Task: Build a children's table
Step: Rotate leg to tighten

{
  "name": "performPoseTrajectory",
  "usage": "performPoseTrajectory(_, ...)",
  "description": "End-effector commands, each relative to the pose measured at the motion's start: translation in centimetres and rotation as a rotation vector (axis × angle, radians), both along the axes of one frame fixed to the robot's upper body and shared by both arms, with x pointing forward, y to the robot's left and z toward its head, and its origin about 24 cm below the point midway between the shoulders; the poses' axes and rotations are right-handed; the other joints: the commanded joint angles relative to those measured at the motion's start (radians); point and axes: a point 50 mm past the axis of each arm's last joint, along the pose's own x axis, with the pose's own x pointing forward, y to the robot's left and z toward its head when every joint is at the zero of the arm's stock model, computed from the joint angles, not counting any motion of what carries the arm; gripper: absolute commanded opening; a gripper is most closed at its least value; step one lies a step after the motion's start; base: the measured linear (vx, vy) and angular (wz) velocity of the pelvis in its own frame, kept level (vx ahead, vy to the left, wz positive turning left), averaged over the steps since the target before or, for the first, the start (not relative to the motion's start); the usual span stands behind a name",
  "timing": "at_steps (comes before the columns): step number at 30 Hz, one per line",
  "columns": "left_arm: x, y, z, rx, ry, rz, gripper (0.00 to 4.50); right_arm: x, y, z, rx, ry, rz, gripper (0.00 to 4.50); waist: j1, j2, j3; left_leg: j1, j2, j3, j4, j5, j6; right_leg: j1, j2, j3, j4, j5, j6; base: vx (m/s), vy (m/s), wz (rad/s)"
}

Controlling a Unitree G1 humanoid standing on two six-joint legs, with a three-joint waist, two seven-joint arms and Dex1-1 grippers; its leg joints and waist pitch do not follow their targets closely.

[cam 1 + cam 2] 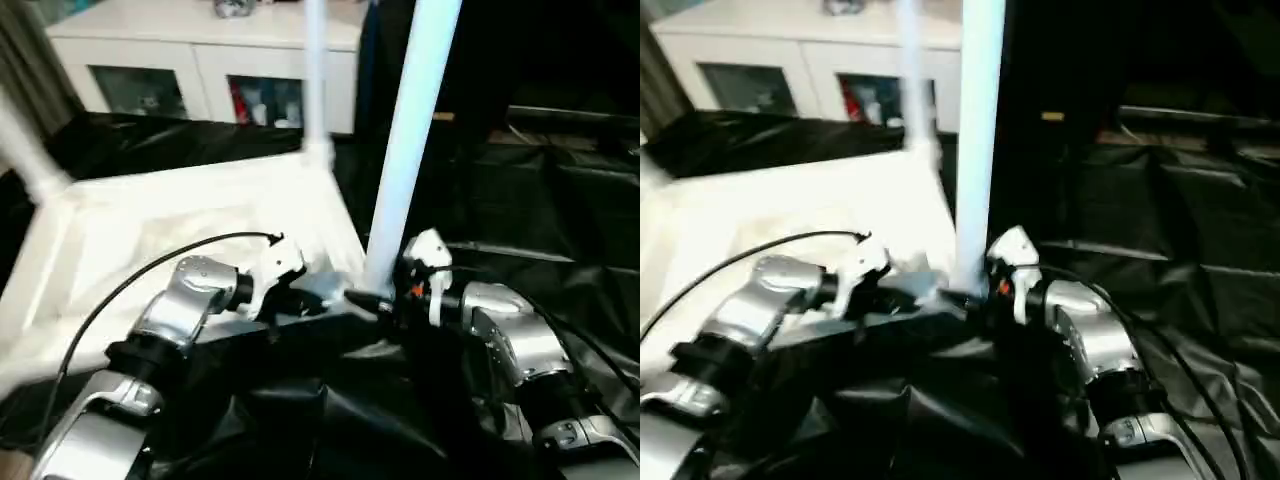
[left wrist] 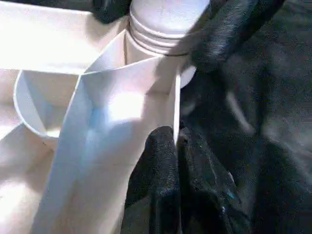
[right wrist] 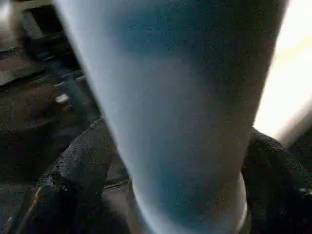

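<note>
Now the right gripper, fingers spread either side of the near leg, is seating it in the upturned tabletop's corner socket; the left gripper, pinched closed, is bracing that corner's rim; keep the leg plumb.

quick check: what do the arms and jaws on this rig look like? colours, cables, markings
Both forearms are silver metal with rounded, segmented housings and black joints: left arm, right arm. White blocks sit at the wrists, the right one with a small orange mark. A thin black cable loops from the left arm to its wrist; black cables also run beside the right arm. The left gripper and right gripper have black, rough-textured fingers.
</note>
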Motion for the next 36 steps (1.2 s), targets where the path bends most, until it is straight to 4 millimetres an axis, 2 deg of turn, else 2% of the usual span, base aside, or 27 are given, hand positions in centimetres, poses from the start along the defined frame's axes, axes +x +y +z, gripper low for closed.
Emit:
performPoseTrajectory(1, -0.6, -0.2, 0.6, -0.005, 0.004, -0.089, 0.0, -0.3, 0.3, 0.7, -0.002, 0.008, 0.122, 3.68, 0.003, -0.006, -0.068, 0.026, 0.069, -0.029, -0.07, -0.237, 0.061, 0.044, -0.074, 0.055, -0.064, -0.223, -0.232, 0.0, 0.0, 0.0)
performPoseTrajectory(3, -0.7, 0.1, 0.7, 0.001, 0.004, -0.096, 0.0, -0.3, -0.1, 0.9, -0.009, 0.016, 0.14, 3.51, 0.006, -0.007, -0.068, 0.03, 0.07, -0.029, -0.073, -0.258, 0.043, 0.04, -0.072, 0.057, -0.064, -0.23, -0.233, 0.0, 0.0, 0.0)
performPoseTrajectory(5, -0.8, 0.1, 0.8, 0.0, 0.005, -0.098, 0.0, -0.4, -0.4, 1.0, -0.015, 0.024, 0.158, 3.45, 0.009, -0.007, -0.067, 0.03, 0.069, -0.029, -0.074, -0.268, 0.034, 0.041, -0.074, 0.058, -0.065, -0.236, -0.231, 0.0, 0.0, 0.0)
performPoseTrajectory(6, -0.8, 0.0, 0.8, -0.002, 0.006, -0.098, 0.0, -0.5, -0.4, 1.0, -0.019, 0.032, 0.171, 3.25, 0.008, -0.008, -0.068, 0.028, 0.068, -0.03, -0.074, -0.26, 0.031, 0.044, -0.075, 0.058, -0.063, -0.229, -0.23, 0.0, 0.0, 0.0)
performPoseTrajectory(9, -0.8, -0.1, 0.8, -0.005, 0.007, -0.101, 0.0, -0.7, -0.1, 0.7, -0.03, 0.041, 0.187, 3.07, 0.007, -0.008, -0.069, 0.024, 0.065, -0.029, -0.07, -0.237, 0.037, 0.046, -0.076, 0.058, -0.063, -0.218, -0.229, 0.0, 0.0, 0.0)
performPoseTrajectory(14, -0.5, -0.5, 0.8, -0.023, -0.005, -0.07, 0.0, -1.2, 0.6, 0.2, -0.014, 0.046, 0.162, 2.74, 0.007, -0.006, -0.072, 0.025, 0.065, -0.028, -0.067, -0.217, 0.045, 0.044, -0.073, 0.057, -0.061, -0.193, -0.232, 0.0, 0.0, 0.0)
performPoseTrajectory(15, -0.1, -0.8, 0.8, -0.03, -0.019, -0.028, 0.0, -1.1, 0.7, -0.2, -0.021, 0.037, 0.109, 2.7, 0.004, -0.012, -0.07, 0.024, 0.065, -0.028, -0.068, -0.22, 0.044, 0.044, -0.073, 0.057, -0.063, -0.199, -0.231, 0.0, 0.0, 0.0)
performPoseTrajectory(17, 0.7, -1.4, 0.9, -0.044, -0.043, 0.053, 0.0, -0.5, 0.8, -0.9, -0.039, 0.022, -0.017, 2.65, 0.001, -0.013, -0.068, 0.026, 0.063, -0.029, -0.069, -0.239, 0.03, 0.041, -0.075, 0.058, -0.067, -0.236, -0.225, 0.0, 0.0, 0.0)
performPoseTrajectory(18, 1.2, -1.7, 0.9, -0.049, -0.056, 0.106, 0.0, -0.3, 0.9, -1.4, -0.046, 0.028, -0.084, 2.65, -0.001, -0.018, -0.067, 0.028, 0.062, -0.03, -0.071, -0.253, 0.018, 0.042, -0.076, 0.057, -0.072, -0.277, -0.214, 0.0, 0.0, 0.0)
performPoseTrajectory(21, 2.5, -2.8, 1.0, -0.052, -0.098, 0.237, 0.0, 0.1, 1.6, -2.6, -0.048, 0.054, -0.259, 2.63, -0.009, -0.023, -0.061, 0.032, 0.058, -0.032, -0.073, -0.287, -0.001, 0.037, -0.08, 0.058, -0.087, -0.394, -0.175, 0.0, 0.0, 0.0)
performPoseTrajectory(22, 3.2, -3.5, 1.1, -0.055, -0.115, 0.314, 0.0, 0.4, 2.2, -3.2, -0.036, 0.076, -0.359, 2.62, -0.011, -0.03, -0.06, 0.034, 0.057, -0.033, -0.075, -0.294, -0.005, 0.036, -0.08, 0.057, -0.092, -0.417, -0.167, 0.0, 0.0, 0.0)
performPoseTrajectory(25, 4.0, -4.9, 1.3, -0.064, -0.144, 0.42, 0.0, 0.8, 3.8, -3.8, -0.014, 0.101, -0.492, 2.61, -0.013, -0.026, -0.058, 0.038, 0.058, -0.038, -0.078, -0.325, -0.015, 0.032, -0.083, 0.056, -0.1, -0.477, -0.141, 0.0, 0.0, 0.0)
performPoseTrajectory(28, 4.3, -6.0, 1.5, -0.096, -0.14, 0.467, 0.0, 1.0, 5.6, -3.7, -0.012, 0.084, -0.498, 2.61, -0.017, -0.025, -0.058, 0.037, 0.055, -0.039, -0.079, -0.343, -0.016, 0.032, -0.084, 0.053, -0.105, -0.484, -0.127, 0.0, 0.0, 0.0)
performPoseTrajectory(30, 4.2, -6.7, 1.7, -0.108, -0.138, 0.439, 0.0, 0.9, 7.0, -3.2, 0.014, 0.066, -0.422, 2.61, -0.018, -0.022, -0.056, 0.034, 0.055, -0.04, -0.081, -0.356, -0.007, 0.033, -0.083, 0.053, -0.108, -0.484, -0.12, 0.0, 0.0, 0.0)
performPoseTrajectory(31, 4.2, -6.9, 1.7, -0.113, -0.138, 0.422, 0.0, 0.9, 7.4, -2.9, 0.035, 0.068, -0.4, 2.96, -0.017, -0.023, -0.058, 0.033, 0.056, -0.041, -0.082, -0.351, -0.004, 0.035, -0.085, 0.054, -0.106, -0.471, -0.121, 0.0, 0.0, 0.0)
performPoseTrajectory(32, 3.9, -7.1, 1.8, -0.12, -0.138, 0.375, 0.0, 0.9, 7.6, -2.4, 0.072, 0.07, -0.359, 3.17, -0.017, -0.019, -0.058, 0.032, 0.056, -0.04, -0.083, -0.352, 0.0, 0.035, -0.083, 0.055, -0.105, -0.454, -0.124, 0.0, 0.0, 0.0)
performPoseTrajectory(33, 3.7, -7.0, 1.8, -0.123, -0.135, 0.335, 0.0, 1.0, 7.4, -2.0, 0.085, 0.067, -0.327, 3.17, -0.016, -0.013, -0.059, 0.033, 0.057, -0.042, -0.083, -0.353, -0.001, 0.035, -0.083, 0.055, -0.103, -0.447, -0.127, 0.0, 0.0, 0.0)
performPoseTrajectory(34, 3.6, -6.9, 1.8, -0.123, -0.133, 0.312, 0.0, 1.1, 7.3, -1.9, 0.09, 0.064, -0.31, 3.31, -0.016, -0.017, -0.06, 0.03, 0.056, -0.04, -0.083, -0.346, 0.002, 0.038, -0.083, 0.055, -0.101, -0.425, -0.133, 0.0, 0.0, 0.0)
performPoseTrajectory(36, 3.1, -6.5, 1.7, -0.125, -0.13, 0.243, 0.0, 1.0, 6.6, -1.3, 0.079, 0.027, -0.234, 3.44, -0.015, -0.014, -0.062, 0.028, 0.057, -0.04, -0.083, -0.338, 0.008, 0.04, -0.08, 0.055, -0.096, -0.386, -0.145, 0.0, 0.0, 0.0)
